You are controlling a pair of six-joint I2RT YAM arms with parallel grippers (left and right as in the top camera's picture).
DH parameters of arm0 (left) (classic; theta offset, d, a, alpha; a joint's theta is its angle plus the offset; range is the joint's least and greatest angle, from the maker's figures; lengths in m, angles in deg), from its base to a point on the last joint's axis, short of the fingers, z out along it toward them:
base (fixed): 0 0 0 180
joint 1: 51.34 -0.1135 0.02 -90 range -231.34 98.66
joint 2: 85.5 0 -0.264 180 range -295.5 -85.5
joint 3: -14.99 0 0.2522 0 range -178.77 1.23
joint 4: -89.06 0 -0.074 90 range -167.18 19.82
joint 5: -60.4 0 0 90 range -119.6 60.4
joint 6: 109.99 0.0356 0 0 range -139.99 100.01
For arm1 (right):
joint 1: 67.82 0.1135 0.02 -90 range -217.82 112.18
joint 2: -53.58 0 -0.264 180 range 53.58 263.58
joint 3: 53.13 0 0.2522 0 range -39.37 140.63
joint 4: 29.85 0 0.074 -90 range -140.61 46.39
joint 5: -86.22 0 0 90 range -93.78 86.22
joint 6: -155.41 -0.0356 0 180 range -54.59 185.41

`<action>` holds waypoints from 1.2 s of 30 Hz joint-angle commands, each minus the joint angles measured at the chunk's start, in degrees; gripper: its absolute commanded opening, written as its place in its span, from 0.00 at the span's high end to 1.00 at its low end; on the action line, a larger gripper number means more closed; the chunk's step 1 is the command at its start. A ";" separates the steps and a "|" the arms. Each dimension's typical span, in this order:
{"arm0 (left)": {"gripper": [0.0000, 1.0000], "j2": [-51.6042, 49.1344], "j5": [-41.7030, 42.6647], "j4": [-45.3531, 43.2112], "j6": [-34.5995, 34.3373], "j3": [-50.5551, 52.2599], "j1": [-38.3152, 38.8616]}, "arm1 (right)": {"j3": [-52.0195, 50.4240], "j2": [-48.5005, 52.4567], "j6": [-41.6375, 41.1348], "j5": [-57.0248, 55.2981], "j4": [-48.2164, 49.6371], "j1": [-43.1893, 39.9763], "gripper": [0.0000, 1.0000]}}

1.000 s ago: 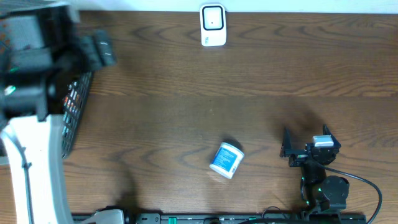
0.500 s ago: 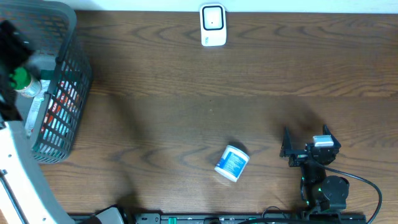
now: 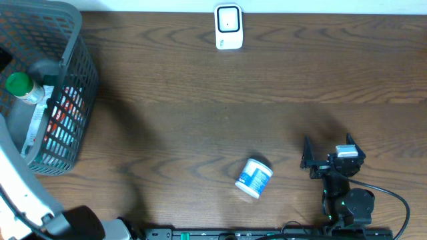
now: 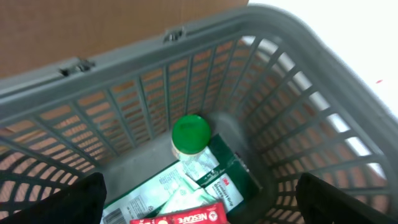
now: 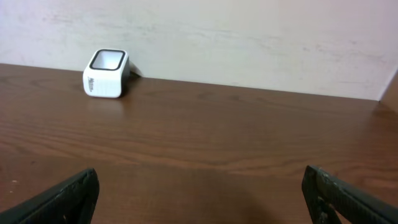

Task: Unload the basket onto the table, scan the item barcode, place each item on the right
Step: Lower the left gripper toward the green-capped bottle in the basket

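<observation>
Presently, pincers: left pincer (image 4: 211, 202), right pincer (image 5: 202, 199) open, empty.
Jar (image 3: 254, 178): six o'clock; grip its sides.
Scanner (image 3: 228, 27): twelve o'clock; turn barcode there.

A grey basket (image 3: 77, 100) at the left holds a green-topped bottle (image 3: 19, 85). A white scanner (image 3: 228, 27) sits at the far edge. A white and blue tub (image 3: 254, 178) lies on the brown table (image 3: 200, 100), near the right gripper (image 3: 330, 157)
</observation>
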 commanded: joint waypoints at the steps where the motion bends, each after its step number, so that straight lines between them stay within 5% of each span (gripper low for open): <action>1: 0.04 -2.51 -0.50 -0.55 2.73 -1.03 -0.35 | -0.07 -0.28 -0.68 -0.26 -0.15 0.20 0.01; 36: 0.04 -11.32 -0.52 -4.74 6.62 -1.03 -0.83 | -0.07 -0.28 -0.66 -0.26 -0.15 0.20 0.01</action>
